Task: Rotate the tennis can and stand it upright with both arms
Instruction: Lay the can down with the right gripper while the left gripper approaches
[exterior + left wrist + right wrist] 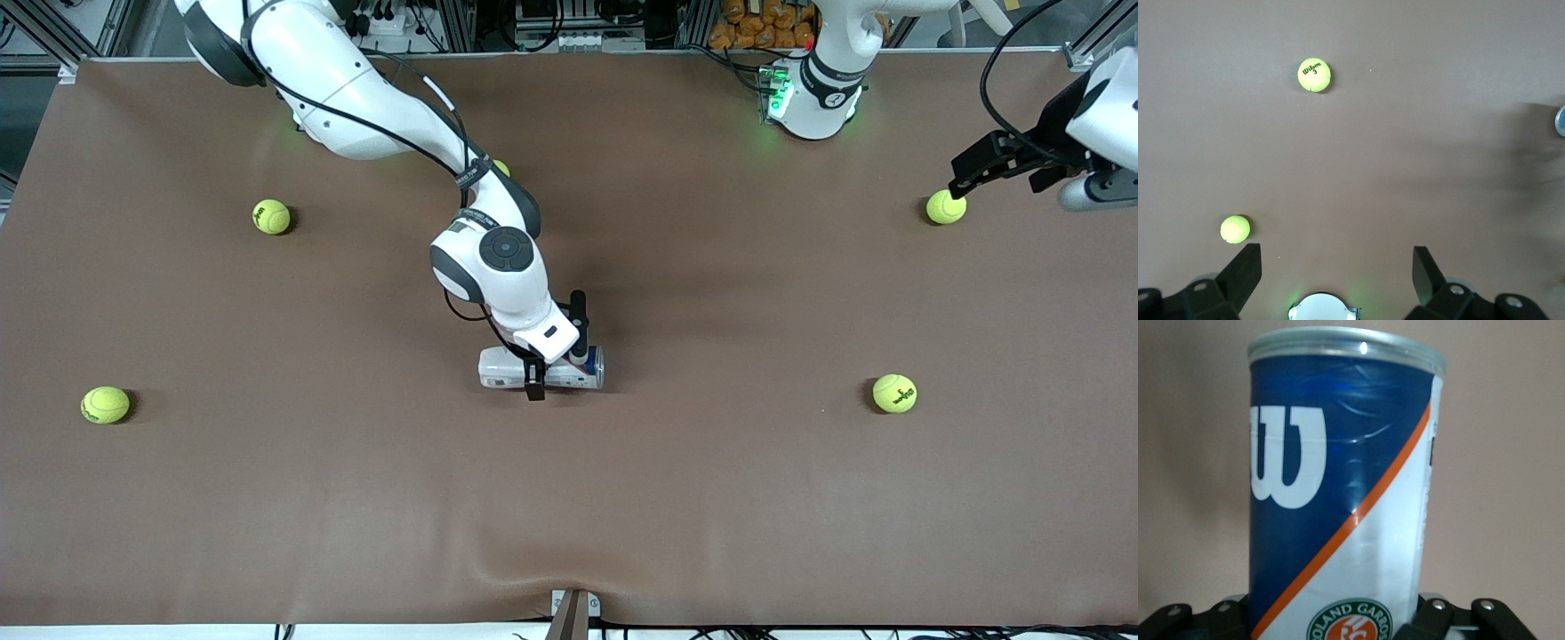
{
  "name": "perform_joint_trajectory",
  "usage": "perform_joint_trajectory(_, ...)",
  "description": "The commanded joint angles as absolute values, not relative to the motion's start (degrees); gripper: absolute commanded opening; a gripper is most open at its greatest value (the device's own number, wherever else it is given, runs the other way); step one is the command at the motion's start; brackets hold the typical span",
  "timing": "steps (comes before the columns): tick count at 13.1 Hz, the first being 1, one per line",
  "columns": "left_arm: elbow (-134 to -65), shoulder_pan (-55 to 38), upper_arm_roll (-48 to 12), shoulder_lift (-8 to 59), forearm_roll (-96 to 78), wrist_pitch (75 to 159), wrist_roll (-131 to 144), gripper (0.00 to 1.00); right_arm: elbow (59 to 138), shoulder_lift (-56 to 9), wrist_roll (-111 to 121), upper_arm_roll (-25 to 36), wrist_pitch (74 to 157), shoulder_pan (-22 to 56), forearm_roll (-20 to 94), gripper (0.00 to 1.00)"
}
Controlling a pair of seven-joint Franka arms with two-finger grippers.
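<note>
1. Tennis can: lying on its side on the brown table mat, near the middle of the table. Navy and white label with a white "W", an orange diagonal stripe and a round Roland Garros badge; silvery rim at one end.
2. My right gripper: down at the can, one finger on the side nearer the front camera, the other on the side toward my bases. My fingers are closed across the can's body, near its middle.
3. My left gripper: up over the table's edge at my left arm's end, moving. Fingers spread wide, holding nothing.
4. Tennis ball: on the mat beneath my left gripper.
5. Tennis ball, printed "Wilson 3": nearer the front camera than item 4, well apart from the can.
6. Tennis ball: toward my right arm's end.
7. Tennis ball: near that same end, closer to the front camera than item 6.
</note>
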State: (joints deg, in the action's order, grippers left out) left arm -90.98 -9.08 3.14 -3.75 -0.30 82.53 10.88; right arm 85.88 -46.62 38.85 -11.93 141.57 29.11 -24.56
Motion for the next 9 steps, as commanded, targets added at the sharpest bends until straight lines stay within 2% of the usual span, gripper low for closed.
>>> perform_joint_trajectory(1, -90.26, -8.88, 2.99, 1.29, -4.09, 82.44, 9.76, 1.0, 84.29, -48.95, 39.02, -11.34, 142.12, 31.02, -29.18, 0.64)
perform_joint_trajectory(2, -90.09, -8.79, 3.16, 4.45, -9.7, 83.49, 9.76, 1.0, 84.29, -49.04, 39.02, -11.42, 142.21, 31.03, -29.18, 0.64)
perform_joint_trajectory(3, -90.17, -8.79, 3.25, 7.09, -14.02, 85.67, 9.84, 1.0, 84.29, -49.04, 39.11, -11.43, 142.21, 30.94, -29.18, 0.68)
perform_joint_trajectory(4, -90.09, -8.96, 3.16, 9.38, -16.85, 87.52, 10.02, 1.0, 84.29, -49.13, 39.02, -11.43, 142.21, 31.02, -29.18, 0.93)
perform_joint_trajectory(5, -90.17, -9.14, 3.16, 11.93, -20.44, 89.45, 10.11, 1.0, 84.29, -49.13, 38.94, -11.43, 142.29, 31.03, -28.92, 1.0)
perform_joint_trajectory(9, -89.82, -9.67, 3.08, 23.17, -40.72, 93.06, 10.81, 1.0, 84.29, -48.43, 38.85, -11.6, 142.21, 29.54, -28.39, 1.0)
